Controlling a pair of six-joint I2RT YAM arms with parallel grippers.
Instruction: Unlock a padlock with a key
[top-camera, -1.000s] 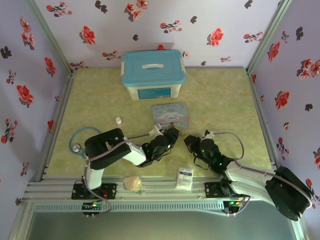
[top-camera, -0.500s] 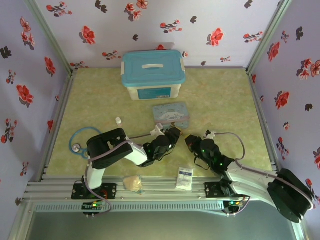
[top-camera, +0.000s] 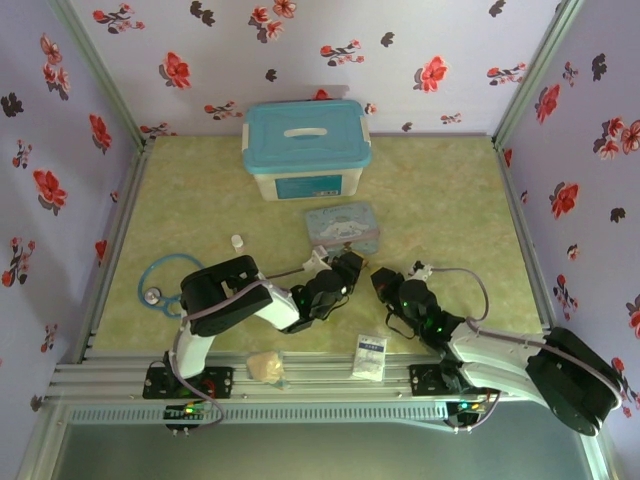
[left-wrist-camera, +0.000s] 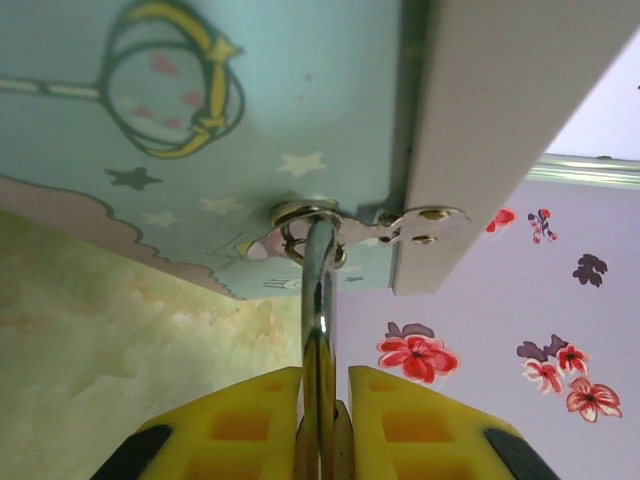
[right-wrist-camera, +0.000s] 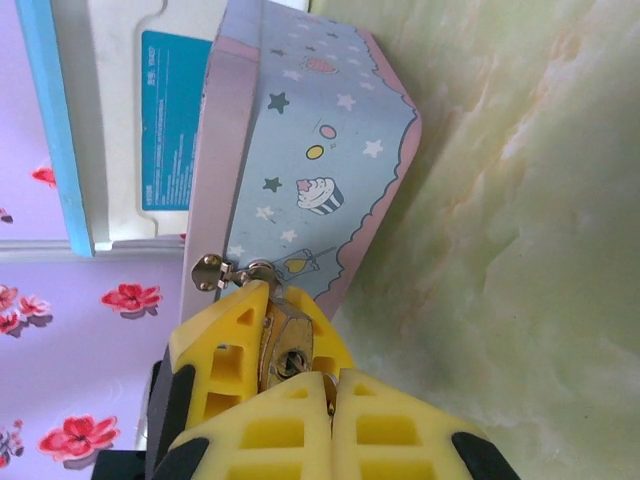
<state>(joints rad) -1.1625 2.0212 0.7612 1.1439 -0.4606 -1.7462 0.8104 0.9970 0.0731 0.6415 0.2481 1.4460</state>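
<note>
Little has moved since the earlier frames: the left arm's elbow has swung a touch toward the right, the right arm's rear link has drawn in from the right edge, and both tips have stayed almost where they were, close together in front of the tin (top-camera: 343, 228), around the middle of the surface (top-camera: 450, 190) and somewhat toward its near edge. The left end effector (left-wrist-camera: 323, 372) is nearly closed on the padlock (right-wrist-camera: 287, 345), whose thin shackle (left-wrist-camera: 318, 290) runs up from between the yellow fingers and through the ring of the hasp (left-wrist-camera: 400, 222) on the tin's front. So the lock hangs there, not yet released, and is steadied with its keyhole (right-wrist-camera: 291, 362) facing the other arm. The right end effector (right-wrist-camera: 330, 385) has its fingers pressed fully together just beside that keyhole. Whether the key is pinched between them I cannot tell, as no blade shows clearly. As I judge it, the lock is gripped and presented and the approach is made. Seating the key, turning it and freeing the shackle remain.
</note>
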